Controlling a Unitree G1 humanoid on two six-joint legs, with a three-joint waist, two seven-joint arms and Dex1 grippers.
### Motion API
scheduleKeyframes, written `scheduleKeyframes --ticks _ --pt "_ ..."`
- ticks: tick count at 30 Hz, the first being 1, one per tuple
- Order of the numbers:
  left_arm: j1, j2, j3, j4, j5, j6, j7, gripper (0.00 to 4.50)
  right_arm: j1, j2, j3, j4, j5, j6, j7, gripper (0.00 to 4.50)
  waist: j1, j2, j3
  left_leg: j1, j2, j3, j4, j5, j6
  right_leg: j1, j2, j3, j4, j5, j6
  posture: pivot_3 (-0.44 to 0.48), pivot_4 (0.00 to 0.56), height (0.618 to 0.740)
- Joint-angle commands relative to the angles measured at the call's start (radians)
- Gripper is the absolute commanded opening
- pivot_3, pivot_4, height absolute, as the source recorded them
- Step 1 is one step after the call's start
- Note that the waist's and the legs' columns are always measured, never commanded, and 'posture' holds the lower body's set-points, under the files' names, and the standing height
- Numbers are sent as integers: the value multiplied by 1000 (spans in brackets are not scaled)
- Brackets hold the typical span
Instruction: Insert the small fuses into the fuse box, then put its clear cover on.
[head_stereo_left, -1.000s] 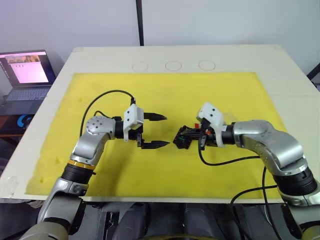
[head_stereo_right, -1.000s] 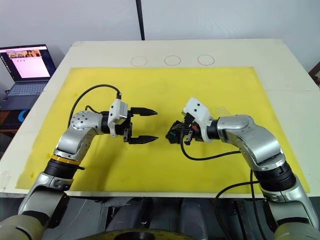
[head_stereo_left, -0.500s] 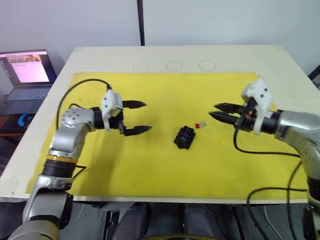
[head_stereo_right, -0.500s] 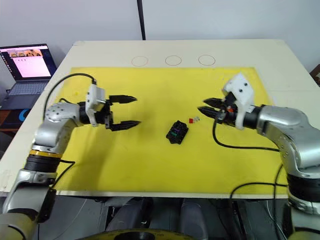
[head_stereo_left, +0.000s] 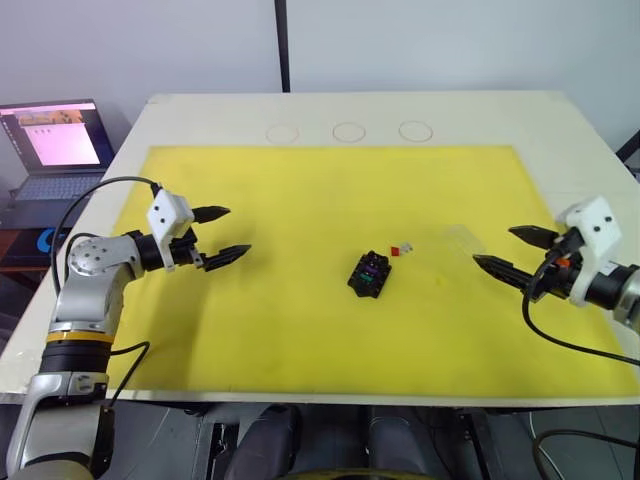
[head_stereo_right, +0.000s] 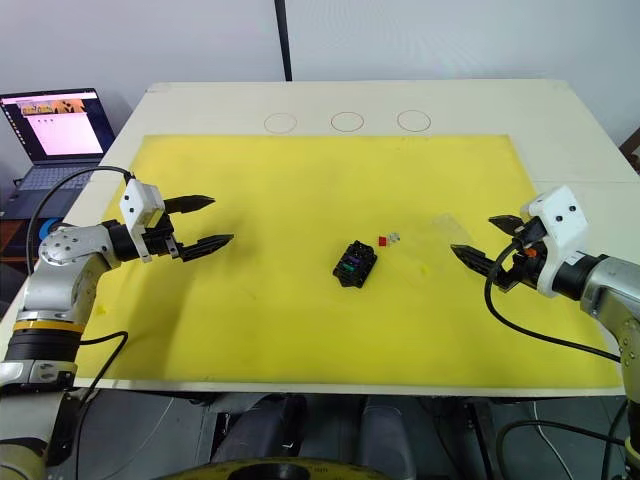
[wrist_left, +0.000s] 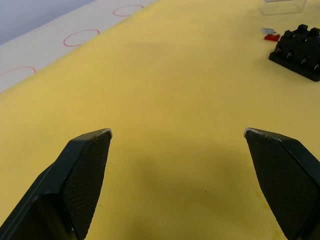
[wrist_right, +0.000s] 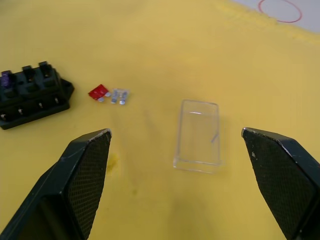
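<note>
The black fuse box (head_stereo_left: 369, 274) lies in the middle of the yellow mat (head_stereo_left: 300, 330), with a green and a purple fuse seated in its slots. Just to its right lie a loose red fuse (wrist_right: 98, 92) and a greyish fuse (wrist_right: 120, 95). Further right, the clear cover (wrist_right: 198, 135) rests flat on the mat. My left gripper (head_stereo_left: 238, 231) hovers open and empty, far to the left of the box. Over the mat's right side my right gripper (head_stereo_left: 493, 246) is open and empty, just right of the cover.
An open laptop (head_stereo_left: 55, 140) stands off the table's left edge. Three red circles (head_stereo_left: 349, 131) are drawn on the white table behind the mat. A black cable hangs from each wrist.
My right gripper has opened, left the fuse box and drawn back to the right. The left arm has pulled away to the left, still open. The box stays on the mat.
</note>
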Motion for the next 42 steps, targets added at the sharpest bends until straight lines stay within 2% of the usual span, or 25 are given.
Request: scheduleKeyframes --ticks 1,5,9,13,18,24,28,42 --pt "-9 13 17 -68 -30 18 -15 4500 -51 3 -30 -26 84 56 -12 4452 -2 0 0 0 0 0 0 0 0 0 0 0 0 0 0 0 150 740" --pt "-49 9 2 -200 -127 134 -69 4500 -157 86 -100 -57 405 376 -128 4452 -2 -1 0 0 1 -1 0 0 0 0 0 0 0 0 0 0 150 740" --pt "-104 -12 -52 -306 -169 173 -126 4500 -297 268 -163 60 669 594 -421 4452 0 -1 0 0 0 -2 0 0 0 0 0 0 0 1 -1 0 150 740" --pt "-109 -35 -126 -390 -171 150 -195 4500 -351 378 -158 179 746 659 -627 4452 -1 0 0 0 0 -1 -1 0 0 0 0 0 -1 1 -1 0 150 740" --pt "-108 -80 -162 -422 -176 157 -193 4500 -388 428 -146 292 791 651 -759 4452 -5 0 0 0 0 0 0 0 0 0 0 1 0 1 -1 0 150 740" --pt "-112 -100 -163 -388 -150 145 -174 4500 -410 454 -118 385 783 625 -812 4452 -13 0 0 0 0 0 0 0 0 0 1 1 0 1 -1 0 150 740" --pt "-110 -105 -157 -372 -147 144 -151 4500 -403 451 -81 405 756 606 -795 4452 -23 0 0 0 0 1 0 0 0 0 1 0 0 1 -1 0 150 740" --pt "-105 -98 -161 -361 -150 147 -154 4500 -456 503 -71 530 784 562 -813 4452 -30 0 0 0 1 0 0 0 0 0 1 0 0 1 -1 0 150 740"
